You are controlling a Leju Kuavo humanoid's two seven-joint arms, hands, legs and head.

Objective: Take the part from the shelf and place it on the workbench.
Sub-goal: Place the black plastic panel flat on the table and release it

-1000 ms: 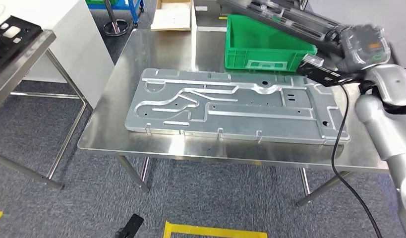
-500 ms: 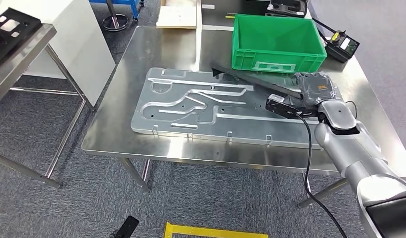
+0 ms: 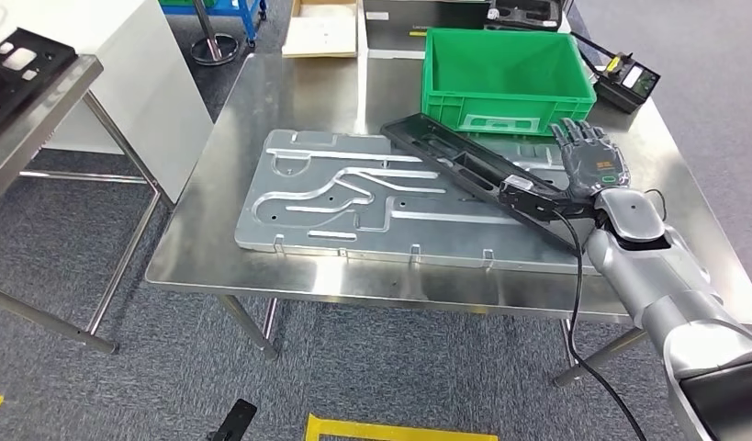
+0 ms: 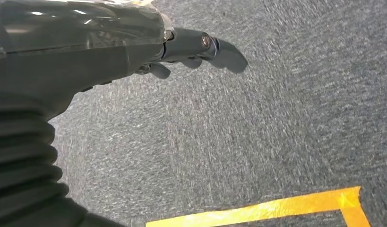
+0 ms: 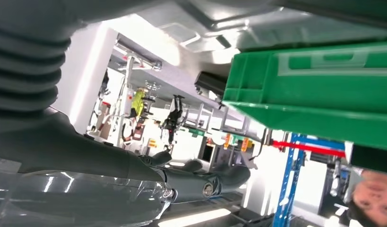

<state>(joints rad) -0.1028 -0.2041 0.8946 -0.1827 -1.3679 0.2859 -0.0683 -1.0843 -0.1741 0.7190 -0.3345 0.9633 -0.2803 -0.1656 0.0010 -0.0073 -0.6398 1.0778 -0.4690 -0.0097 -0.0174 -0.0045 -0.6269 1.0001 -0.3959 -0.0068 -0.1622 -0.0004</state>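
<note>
- The steel tabletop (image 3: 216, 230) shows bare strips along its near edge and left side; its right part, past the right hand (image 3: 588, 161), is also bare up to the edge.
- Grey carpet floor (image 3: 399, 377) lies open in front of the tabletop, marked with yellow tape (image 3: 395, 428).
- The part (image 3: 477, 173), a long black tray-like strip with recessed pockets, lies diagonally on the tabletop, resting across the large aluminium plate (image 3: 353, 197); its far end points toward the green crate (image 3: 505, 78), its near end sits by the right wrist.
- The right hand is held flat above the tabletop just beside the part's near end, fingers stretched out and apart, gripping nothing; whether its palm touches the part cannot be told.
- The left hand (image 4: 134, 52) hangs over the carpet, fingers loosely extended, holding nothing.
- The aluminium plate, machined with curved channels and small tabs on its near edge, takes up the middle of the tabletop.
- The green crate stands at the far side, just beyond the part's far end, and appears close in the right wrist view.
- A small black device (image 3: 629, 84) sits at the far right corner; a black cable (image 3: 583, 303) runs from the right wrist down over the near edge.
- A second steel table (image 3: 41, 119) and a white cabinet (image 3: 124, 64) stand to the left.
</note>
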